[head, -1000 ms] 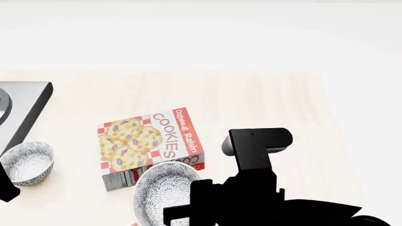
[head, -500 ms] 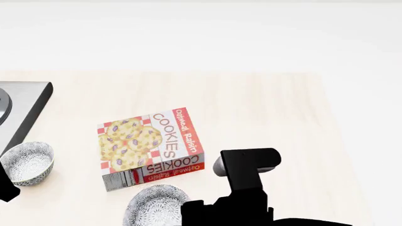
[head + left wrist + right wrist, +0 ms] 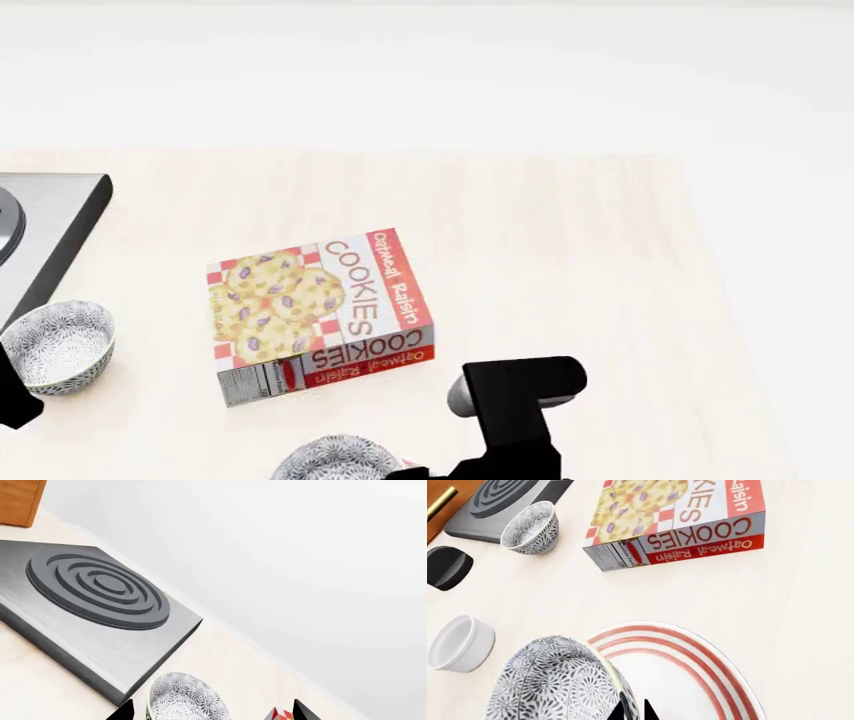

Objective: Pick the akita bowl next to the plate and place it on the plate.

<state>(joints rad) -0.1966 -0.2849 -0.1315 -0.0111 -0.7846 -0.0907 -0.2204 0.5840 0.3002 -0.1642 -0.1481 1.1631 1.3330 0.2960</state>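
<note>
Right tool (image 3: 632, 711), clamped on the akita bowl (image 3: 554, 682), has sunk lower, now over the plate (image 3: 694, 672).

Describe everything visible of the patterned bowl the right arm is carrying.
The akita bowl is small and round, with a dense black-and-white floral pattern outside and a glossy, ceramic-like look. In the right wrist view it is tilted, showing its outer wall, and overlaps the plate rim nearest the white cup. The dark fingers of the right gripper meet its rim at the frame's edge. Whether it touches the plate cannot be told. In the head view only its top shows at the bottom edge.
</note>
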